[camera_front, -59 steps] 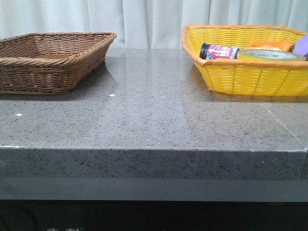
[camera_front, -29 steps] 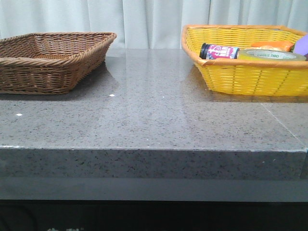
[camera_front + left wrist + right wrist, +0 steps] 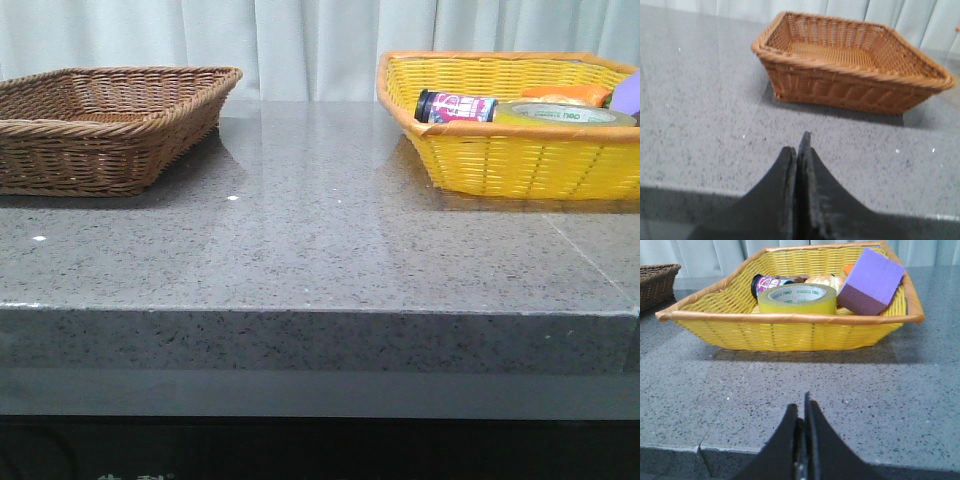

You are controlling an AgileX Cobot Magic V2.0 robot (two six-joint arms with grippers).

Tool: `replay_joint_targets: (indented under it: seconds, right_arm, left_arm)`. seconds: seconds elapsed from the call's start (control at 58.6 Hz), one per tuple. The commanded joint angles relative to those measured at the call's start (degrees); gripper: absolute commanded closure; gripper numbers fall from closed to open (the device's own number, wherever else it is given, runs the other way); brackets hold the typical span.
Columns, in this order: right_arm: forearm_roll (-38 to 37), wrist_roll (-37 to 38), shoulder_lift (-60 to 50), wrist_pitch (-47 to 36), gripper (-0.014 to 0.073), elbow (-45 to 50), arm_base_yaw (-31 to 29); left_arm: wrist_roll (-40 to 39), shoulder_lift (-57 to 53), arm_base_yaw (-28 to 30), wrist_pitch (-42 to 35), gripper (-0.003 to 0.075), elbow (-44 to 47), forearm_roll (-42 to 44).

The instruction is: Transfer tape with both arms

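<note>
Grey speckled stone table (image 3: 320,240): polished surface, carrying two baskets set well apart, one at each far side in the front view.

Yellow woven basket (image 3: 520,165): stands at the right rear of the table, orange-trimmed rim. It holds several items.

Brown wicker basket (image 3: 100,150): stands at the left rear of the table. The left wrist view shows its interior (image 3: 840,52) with only the weave visible.

Purple block (image 3: 871,281): lies tilted inside the yellow basket, leaning against its rim on the side away from the brown basket.

The tape (image 3: 797,298): lies flat inside the yellow basket, near the wall facing the right arm, hole upward, white core with green lettering visible. It sits between the purple block and the small dark bottle. In the front view only its upper edge (image 3: 565,113) shows above the basket rim.

Small dark bottle (image 3: 457,106): pink label, lying on its side just beside the tape.

Orange item (image 3: 566,94): behind the tape, partly hidden; identity cannot be determined.

Left gripper (image 3: 797,152): fingers pressed together, holding nothing, positioned over the near table edge, pointing toward the brown basket.

Right gripper (image 3: 802,415): fingers pressed together, holding nothing, over the near table edge, well apart from the yellow basket.
</note>
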Motion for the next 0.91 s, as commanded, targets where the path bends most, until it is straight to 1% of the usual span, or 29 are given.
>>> replay_joint_targets:
  seconds: [0.0,0.085,0.171,0.239,0.359,0.444,0.581,0.683,0.786,0.837,0.888]
  right_arm:
    - [-0.2,0.0,-1.5,-4.6,0.0714,-1.6,-0.4]
    - [-0.2,0.0,-1.5,-4.9,0.0714,-2.3,-0.4]
    - [-0.2,0.0,-1.3,-3.5,0.0711,-5.0,-0.4]
    - [-0.2,0.0,-0.6,-1.1,0.0704,-8.6,-0.4]
    - [-0.2,0.0,2.7,3.0,0.0704,-15.6,-0.4]
    - [-0.2,0.0,7.5,4.9,0.0704,-21.6,-0.4]
    - [-0.2,0.0,17.3,7.0,0.0704,-31.1,-0.4]
    - [-0.2,0.0,23.9,9.1,0.0704,-36.5,-0.4]
    - [-0.2,0.0,28.8,9.3,0.0704,-39.0,-0.4]
    - [-0.2,0.0,30.0,8.7,0.0701,-39.1,-0.4]
    - [-0.2,0.0,30.4,8.6,0.0671,-39.1,-0.4]
  left_arm:
    - [-0.2,-0.9,0.0,-7.8,0.074,2.2,0.0]
    - [-0.2,-0.9,0.0,-8.2,0.074,1.1,0.0]
    - [-0.3,-0.7,0.0,-7.2,0.074,-2.5,0.0]
    - [-0.3,0.1,0.0,-4.7,0.074,-7.1,0.0]
    - [-0.3,4.3,0.0,1.9,0.074,-15.6,0.0]
    - [-0.3,9.8,0.0,4.2,0.074,-21.5,0.0]
    - [-0.3,19.0,0.0,4.3,0.074,-27.9,0.0]
    - [-0.3,23.5,0.0,4.2,0.074,-30.5,0.0]
    - [-0.3,25.3,0.0,3.3,0.0738,-31.5,0.0]
    - [-0.3,25.2,0.0,2.3,0.0717,-31.5,0.0]
    - [-0.3,25.1,0.0,1.7,0.0652,-31.5,0.0]
